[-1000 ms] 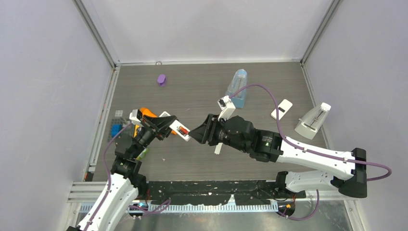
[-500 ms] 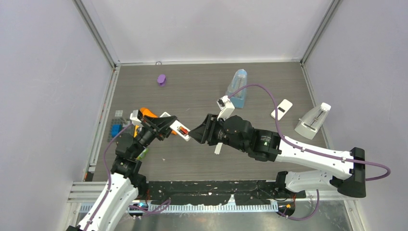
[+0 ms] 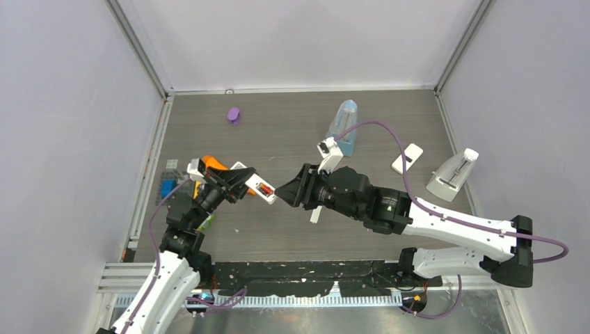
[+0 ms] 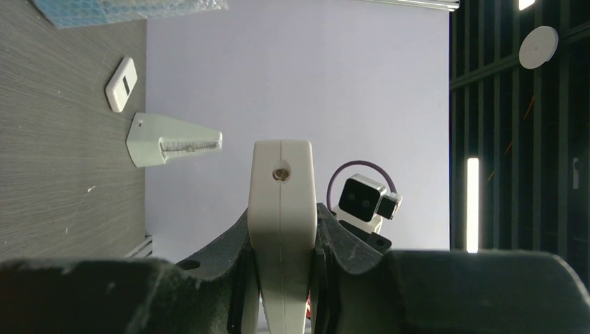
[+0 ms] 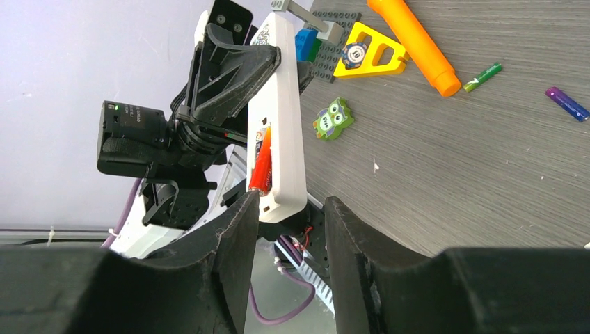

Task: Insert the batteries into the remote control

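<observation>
My left gripper (image 3: 235, 182) is shut on the white remote control (image 3: 259, 186), holding it in the air with its open battery bay facing my right gripper. From the left wrist, the remote (image 4: 282, 209) stands edge-on between the pads. A red battery (image 5: 261, 165) lies in the bay of the remote (image 5: 284, 118). My right gripper (image 5: 289, 209) is open, its fingertips at the remote's free end, just short of the red cell. A green battery (image 5: 483, 76) and a purple battery (image 5: 567, 103) lie loose on the table.
An orange marker (image 5: 414, 43), a yellow triangle (image 5: 369, 54), an owl figure (image 5: 332, 118) and a grey brick plate (image 5: 327, 59) lie near the left arm. Farther right are a white cover (image 3: 407, 158), a white wedge (image 3: 452, 175) and a blue bag (image 3: 343, 125). A purple lump (image 3: 234, 115) lies at the back.
The right arm's rear links have shifted slightly to the right. Both grippers keep their places at the remote.
</observation>
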You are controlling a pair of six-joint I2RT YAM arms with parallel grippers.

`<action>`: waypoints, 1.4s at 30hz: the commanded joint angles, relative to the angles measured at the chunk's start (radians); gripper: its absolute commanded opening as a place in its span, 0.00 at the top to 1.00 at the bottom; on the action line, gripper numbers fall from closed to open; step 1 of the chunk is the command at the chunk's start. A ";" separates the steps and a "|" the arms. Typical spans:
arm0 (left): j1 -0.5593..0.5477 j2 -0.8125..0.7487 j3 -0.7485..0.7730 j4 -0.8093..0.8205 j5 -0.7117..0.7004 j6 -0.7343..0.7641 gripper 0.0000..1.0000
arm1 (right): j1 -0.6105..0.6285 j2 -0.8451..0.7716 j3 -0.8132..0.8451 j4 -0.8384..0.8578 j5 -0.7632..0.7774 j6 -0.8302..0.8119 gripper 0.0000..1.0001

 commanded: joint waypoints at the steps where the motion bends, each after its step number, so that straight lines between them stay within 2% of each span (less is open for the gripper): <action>1: -0.004 -0.001 0.052 0.034 -0.004 0.009 1.00 | -0.004 -0.024 0.022 0.032 0.003 -0.008 0.55; 25: -0.004 0.004 0.054 0.029 0.014 0.019 1.00 | -0.004 0.041 0.062 0.048 -0.013 -0.013 0.55; 42: -0.004 -0.005 0.045 0.089 0.022 0.039 1.00 | -0.026 0.096 0.103 -0.067 -0.006 0.048 0.61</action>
